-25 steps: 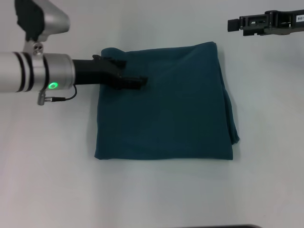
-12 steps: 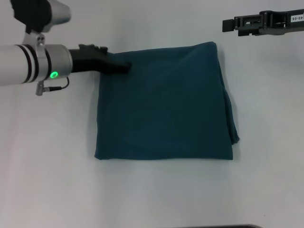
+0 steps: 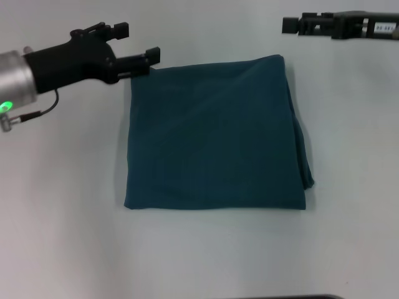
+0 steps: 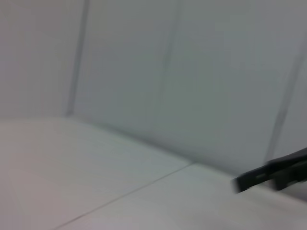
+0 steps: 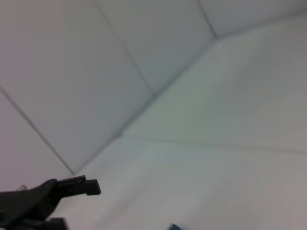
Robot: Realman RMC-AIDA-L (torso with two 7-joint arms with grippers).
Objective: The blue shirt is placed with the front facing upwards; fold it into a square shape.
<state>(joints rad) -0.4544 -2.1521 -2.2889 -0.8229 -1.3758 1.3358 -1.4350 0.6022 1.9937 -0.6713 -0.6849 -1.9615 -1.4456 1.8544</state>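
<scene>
The blue shirt (image 3: 215, 134) lies flat in the middle of the white table, folded into a rough square, with layered edges along its right side and no lettering showing. My left gripper (image 3: 137, 42) hovers just off the shirt's far left corner, open and holding nothing. It also appears in the right wrist view as the left gripper (image 5: 72, 188), beside a sliver of the shirt (image 5: 173, 226). My right gripper (image 3: 292, 23) is held beyond the shirt's far right corner, apart from the cloth. The left wrist view shows the right gripper (image 4: 271, 173) farther off.
The white table (image 3: 62, 218) surrounds the shirt on all sides. A pale wall (image 4: 192, 72) rises behind the table's far edge. A dark edge (image 3: 293, 297) shows at the very front of the head view.
My left gripper has drawn back to the left off the shirt's far left corner, risen and now stands open. The right gripper has shifted slightly left. The shirt has not moved.
</scene>
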